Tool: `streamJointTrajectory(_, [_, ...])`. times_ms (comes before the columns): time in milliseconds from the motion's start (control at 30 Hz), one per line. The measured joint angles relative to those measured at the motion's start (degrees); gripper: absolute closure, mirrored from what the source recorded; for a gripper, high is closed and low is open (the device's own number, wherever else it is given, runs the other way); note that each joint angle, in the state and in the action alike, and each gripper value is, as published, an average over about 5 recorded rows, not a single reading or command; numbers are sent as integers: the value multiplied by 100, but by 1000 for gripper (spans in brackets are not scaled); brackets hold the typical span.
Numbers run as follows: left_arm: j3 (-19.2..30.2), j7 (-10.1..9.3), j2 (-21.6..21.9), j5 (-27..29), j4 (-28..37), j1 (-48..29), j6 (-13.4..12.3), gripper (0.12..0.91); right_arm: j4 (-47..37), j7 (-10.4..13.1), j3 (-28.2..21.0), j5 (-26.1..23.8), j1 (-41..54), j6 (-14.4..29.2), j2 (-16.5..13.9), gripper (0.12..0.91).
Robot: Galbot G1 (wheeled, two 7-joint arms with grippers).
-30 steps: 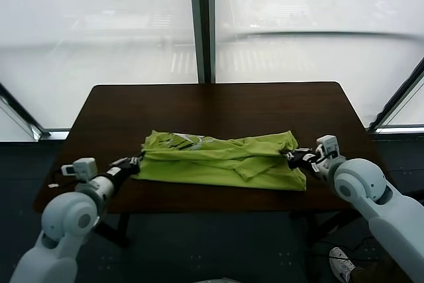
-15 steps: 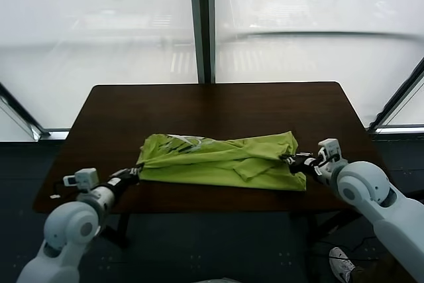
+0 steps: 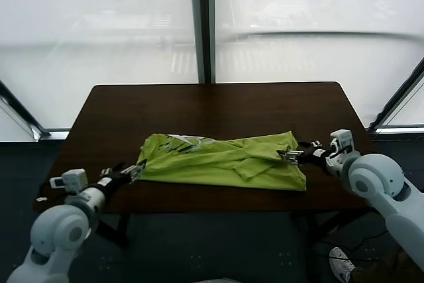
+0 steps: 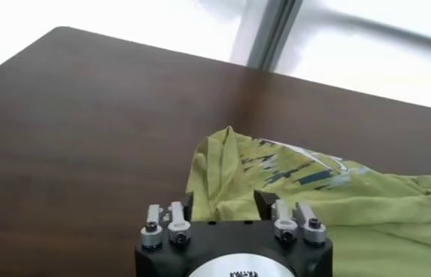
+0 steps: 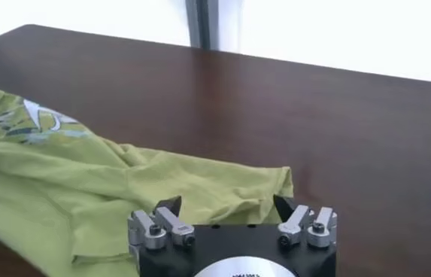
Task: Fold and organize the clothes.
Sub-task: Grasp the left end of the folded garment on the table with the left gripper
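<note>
The lime-green T-shirt (image 3: 218, 161) lies crumpled in a long strip across the front half of the dark wooden table (image 3: 199, 107), its white-and-dark print (image 3: 189, 142) facing up near its left end. My left gripper (image 3: 132, 172) is low at the shirt's left edge, open, with the edge of the cloth (image 4: 223, 177) between its fingers (image 4: 264, 202). My right gripper (image 3: 286, 156) is at the shirt's right edge, open, with the green fabric (image 5: 215, 184) between its fingers (image 5: 168, 205). The print also shows in the right wrist view (image 5: 38, 124).
The table's front edge (image 3: 199, 209) runs just in front of the shirt. A dark window post (image 3: 202, 24) stands behind the table, with glass on both sides. A shoe (image 3: 341, 260) lies on the floor at the lower right.
My left arm has dropped lower toward the table's front left while its gripper stays at the shirt's left edge. My right wrist has shifted slightly right. The shirt has barely moved.
</note>
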Motion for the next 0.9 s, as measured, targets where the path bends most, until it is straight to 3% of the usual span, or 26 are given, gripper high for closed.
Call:
streamJointTrajectory(133, [248,24,-55,21,393,-605,0,123,-317,-15,20,-236,91,0,267,158])
streamJointTrajectory(367, [588,229,-142,194,1090,-1340,0,123,-878,-75,166,-446,83,10,763,228])
streamJointTrajectory(833, [1010,304,-244,404,1889,-1823,-10,123,-1573,-100,157,-549,426,290,1467,238])
streamJointTrajectory(900, [1036,300,-258,413,1935,-1838,-28,123,-1652,-108,133,-551,469,302,1533,293])
